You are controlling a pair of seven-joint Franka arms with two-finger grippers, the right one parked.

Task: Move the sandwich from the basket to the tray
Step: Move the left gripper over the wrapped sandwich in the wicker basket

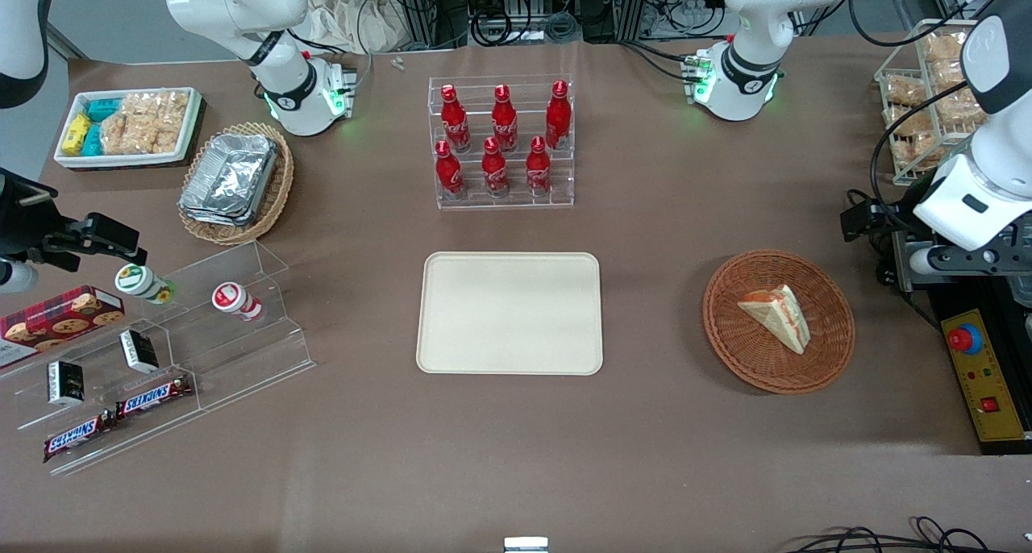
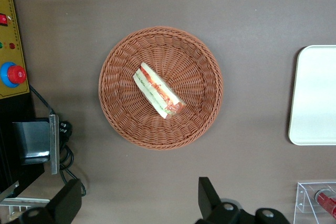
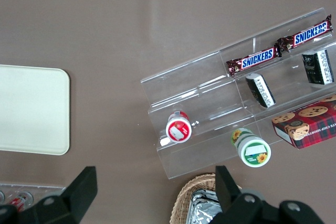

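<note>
Front view: the sandwich [image 1: 776,313] sits in the basket [image 1: 830,351] toward the working arm's end of the worktop [image 1: 516,448], tray [image 1: 509,312] well apart. Left wrist view: the tool [image 2: 139,203] hangs off to the side of the basket [image 2: 121,108], fingers [image 2: 209,193] spread wide, holding nothing.

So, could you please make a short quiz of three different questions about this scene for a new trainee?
1. True or false: the sandwich already lies on the tray.
2. What does the basket hold? A) foil containers B) one sandwich C) bottles
3. Fill in: the gripper is open and hangs above the table, holding ____.

Key:
1. False; it is in the basket, and nothing lies on the tray.
2. B.
3. Nothing; its fingers stand wide apart, off to the side of the basket.
</note>
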